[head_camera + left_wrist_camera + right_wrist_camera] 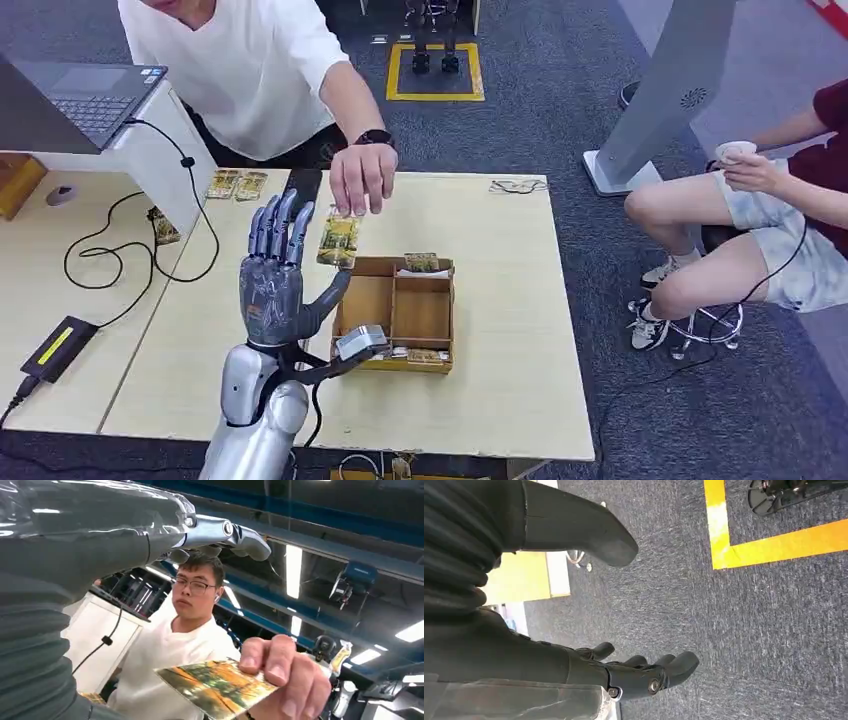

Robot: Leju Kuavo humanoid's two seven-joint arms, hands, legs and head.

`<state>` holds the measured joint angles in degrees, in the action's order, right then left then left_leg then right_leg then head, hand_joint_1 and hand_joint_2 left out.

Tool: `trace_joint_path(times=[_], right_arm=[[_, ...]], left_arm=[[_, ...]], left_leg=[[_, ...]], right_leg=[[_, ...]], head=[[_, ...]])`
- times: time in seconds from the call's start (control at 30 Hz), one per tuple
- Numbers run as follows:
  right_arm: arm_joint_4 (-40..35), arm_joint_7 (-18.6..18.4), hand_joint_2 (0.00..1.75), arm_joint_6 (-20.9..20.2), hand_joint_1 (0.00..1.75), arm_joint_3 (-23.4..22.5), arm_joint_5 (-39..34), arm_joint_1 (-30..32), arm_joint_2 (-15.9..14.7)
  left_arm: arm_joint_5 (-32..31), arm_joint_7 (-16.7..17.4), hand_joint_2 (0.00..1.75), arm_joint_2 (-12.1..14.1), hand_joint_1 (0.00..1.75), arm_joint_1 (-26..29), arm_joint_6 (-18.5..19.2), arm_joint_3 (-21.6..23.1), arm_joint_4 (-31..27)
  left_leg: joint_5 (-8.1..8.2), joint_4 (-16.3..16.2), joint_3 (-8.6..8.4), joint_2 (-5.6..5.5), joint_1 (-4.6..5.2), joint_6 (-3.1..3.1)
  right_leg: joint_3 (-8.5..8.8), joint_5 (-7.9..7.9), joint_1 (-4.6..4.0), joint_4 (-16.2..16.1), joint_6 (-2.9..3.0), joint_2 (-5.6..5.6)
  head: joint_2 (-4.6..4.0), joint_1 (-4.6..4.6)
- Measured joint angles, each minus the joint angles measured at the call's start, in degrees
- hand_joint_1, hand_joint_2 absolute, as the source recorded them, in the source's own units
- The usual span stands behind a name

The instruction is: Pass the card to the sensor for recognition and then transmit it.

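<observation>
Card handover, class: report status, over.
Left hand raised, open, empty. Right hand open, hanging over carpet. Card in person's hand, beside left hand's fingertips, not touching. Nothing between.

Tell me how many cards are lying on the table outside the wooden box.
2 clearly: two cards side by side at the table's far edge, near the white stand. Another may lie by the cables; it is too unclear to call.

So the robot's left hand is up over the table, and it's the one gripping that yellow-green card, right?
Not quite. The left hand is up over the table, but open; the person's hand grips the card, as the head view shows.
</observation>
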<state>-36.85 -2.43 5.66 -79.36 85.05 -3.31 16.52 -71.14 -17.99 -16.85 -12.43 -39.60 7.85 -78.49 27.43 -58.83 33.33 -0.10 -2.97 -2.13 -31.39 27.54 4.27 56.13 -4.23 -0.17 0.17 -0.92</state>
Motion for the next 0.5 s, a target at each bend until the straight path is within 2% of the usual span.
trace_joint_path(times=[0.17,0.2,0.23,0.27,0.5], right_arm=[[0.31,-0.02,1.75,0.11,0.0,0.17,0.02,0.01,-0.11],[0.35,-0.18,1.75,0.18,0.0,0.2,0.02,0.0,-0.11],[0.35,-0.2,1.75,0.24,0.0,0.2,0.02,0.0,-0.11],[0.39,-0.2,1.75,0.26,0.0,0.2,0.07,0.01,-0.13],[0.83,1.44,1.75,-0.04,0.0,0.48,0.98,0.4,-0.55]], left_arm=[[0.48,0.0,1.75,-0.02,0.0,-0.01,-0.02,-0.66,0.0],[1.02,0.0,1.75,-0.02,0.28,-0.01,0.0,-0.68,0.02],[1.44,0.0,1.75,-0.02,1.57,-0.02,0.0,-0.68,0.0],[2.01,0.0,1.75,-0.02,1.75,-0.03,0.0,-0.68,0.0],[4.11,-0.02,1.75,-0.15,1.75,-0.11,-0.02,-0.68,-0.09]], left_leg=[[0.0,0.0,0.0,0.0,0.0,0.0],[0.0,0.0,0.0,0.0,0.0,0.0],[0.0,0.0,0.0,0.0,0.0,0.0],[0.0,0.0,0.0,0.0,0.0,0.0],[0.0,0.0,-0.01,0.01,0.0,0.0]], right_leg=[[-0.01,0.0,0.0,0.0,0.01,0.0],[-0.02,0.0,0.0,0.0,0.01,0.0],[-0.02,0.0,0.0,0.0,0.01,0.0],[-0.02,0.0,0.0,0.0,0.01,0.0],[-0.03,-0.01,0.0,0.0,0.01,0.01]], head=[[0.0,-0.02],[0.0,-0.02],[0.0,-0.02],[0.0,-0.02],[0.0,0.0]])
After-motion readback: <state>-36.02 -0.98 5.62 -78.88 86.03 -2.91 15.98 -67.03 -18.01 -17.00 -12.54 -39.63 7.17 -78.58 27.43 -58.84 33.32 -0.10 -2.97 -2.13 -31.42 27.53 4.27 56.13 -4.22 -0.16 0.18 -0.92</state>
